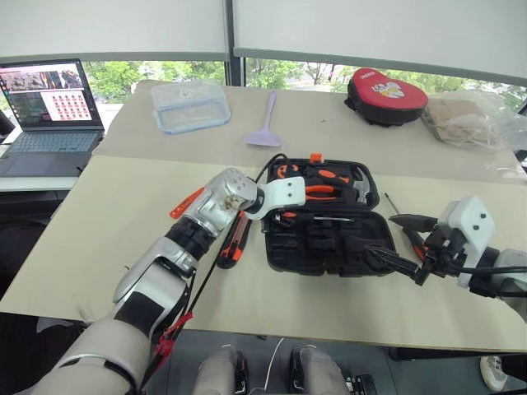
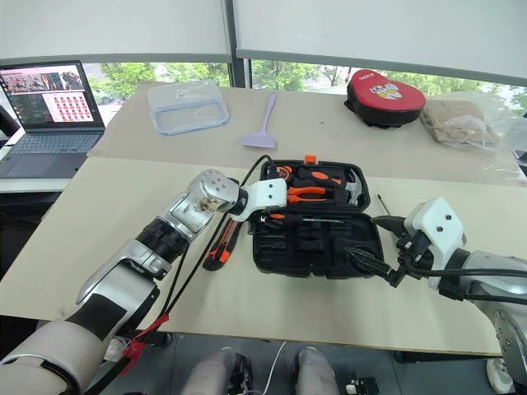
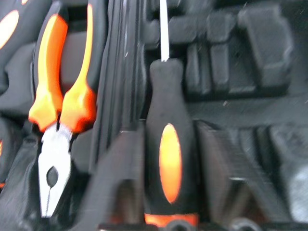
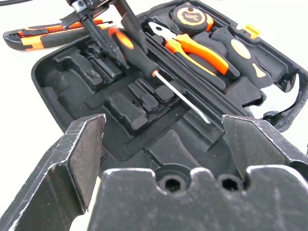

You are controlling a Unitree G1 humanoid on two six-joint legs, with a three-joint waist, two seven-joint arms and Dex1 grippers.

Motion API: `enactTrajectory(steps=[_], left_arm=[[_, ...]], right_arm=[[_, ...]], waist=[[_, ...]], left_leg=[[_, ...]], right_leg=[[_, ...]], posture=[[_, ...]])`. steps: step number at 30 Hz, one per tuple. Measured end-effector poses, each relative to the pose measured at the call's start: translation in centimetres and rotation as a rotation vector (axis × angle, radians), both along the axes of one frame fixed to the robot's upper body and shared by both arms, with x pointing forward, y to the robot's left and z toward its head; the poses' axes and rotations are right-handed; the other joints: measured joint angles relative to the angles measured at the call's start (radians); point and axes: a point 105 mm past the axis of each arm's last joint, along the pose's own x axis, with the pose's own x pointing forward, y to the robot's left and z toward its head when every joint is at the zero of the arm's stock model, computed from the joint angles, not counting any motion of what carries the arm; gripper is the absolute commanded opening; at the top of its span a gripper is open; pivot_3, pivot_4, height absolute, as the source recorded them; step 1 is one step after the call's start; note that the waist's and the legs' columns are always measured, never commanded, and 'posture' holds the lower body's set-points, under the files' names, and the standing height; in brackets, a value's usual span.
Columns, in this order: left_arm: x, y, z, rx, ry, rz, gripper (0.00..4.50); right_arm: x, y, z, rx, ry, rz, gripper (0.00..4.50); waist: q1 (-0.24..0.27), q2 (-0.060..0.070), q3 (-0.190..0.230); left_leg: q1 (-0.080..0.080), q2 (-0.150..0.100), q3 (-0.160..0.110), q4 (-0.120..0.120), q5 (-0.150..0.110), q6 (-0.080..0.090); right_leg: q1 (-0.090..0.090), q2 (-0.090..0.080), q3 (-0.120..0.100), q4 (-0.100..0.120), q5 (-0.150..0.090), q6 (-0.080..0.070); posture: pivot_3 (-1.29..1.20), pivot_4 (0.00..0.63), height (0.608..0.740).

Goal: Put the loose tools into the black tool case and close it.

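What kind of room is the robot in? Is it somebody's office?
Probably an office or lab. An open laptop sits on a side desk, big windows with pulled-down blinds show trees outside, and the tool case lies on a paper-covered table.

Beige tabletop (image 1: 99, 239) carries: open black tool case (image 1: 325, 239), utility knife (image 1: 233, 243), clear box (image 1: 190, 105), lilac scraper (image 1: 266, 123), red pouch (image 1: 385, 95), screwdriver (image 1: 412, 220).
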Motion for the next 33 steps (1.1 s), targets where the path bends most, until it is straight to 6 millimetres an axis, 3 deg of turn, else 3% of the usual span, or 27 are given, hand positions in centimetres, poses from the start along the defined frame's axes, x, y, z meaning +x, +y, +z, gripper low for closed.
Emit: enactTrajectory(steps=[3, 6, 10, 16, 33], left_arm=[[0.1, -0.1, 0.8, -0.02, -0.01, 0.006, 4.42], [0.0, -0.9, 2.1, -0.049, -0.031, -0.007, 3.97], [-0.4, -1.9, 2.3, -0.073, -0.025, -0.025, 2.39], [0.0, -1.7, 1.5, -0.059, -0.014, -0.014, 0.11], [0.6, -2.2, -0.5, 0.049, -0.151, -0.061, 0.04]], right_arm=[[-0.1, 0.2, 0.0, 0.004, 0.002, 0.007, 4.5], [-0.1, 0.2, 0.0, 0.004, 0.004, 0.007, 4.5], [-0.2, 0.2, -0.2, 0.003, 0.01, 0.007, 4.5], [-0.3, 0.1, -0.4, 0.006, 0.019, 0.004, 4.5], [-0.6, -0.2, -1.3, 0.029, 0.042, -0.031, 4.5]], waist=[[-0.001, 0.0, 0.0], [0.001, 0.0, 0.0], [0.001, 0.0, 0.0], [-0.002, 0.0, 0.0], [0.007, 0.0, -0.001]], left_leg=[[0.0, 0.0, 0.0, 0.0, 0.0, 0.0], [0.0, 0.0, 0.0, 0.0, 0.0, 0.0], [0.0, 0.0, 0.0, 0.0, 0.0, 0.001], [0.0, 0.0, 0.0, 0.0, 0.0, 0.001], [0.002, 0.0, -0.001, 0.004, -0.003, 0.004]], right_leg=[[0.0, 0.0, 0.0, 0.0, 0.0, 0.0], [0.0, 0.0, 0.0, 0.0, 0.0, 0.0], [0.0, 0.0, 0.0, 0.0, 0.0, 0.0], [0.0, 0.0, 0.0, 0.0, 0.0, 0.0], [0.004, -0.002, 0.0, 0.0, 0.001, 0.002]], posture=[[0.0, 0.15, 0.731], [0.0, 0.15, 0.731], [0.0, 0.15, 0.731], [0.0, 0.15, 0.731], [0.0, 0.15, 0.731]])
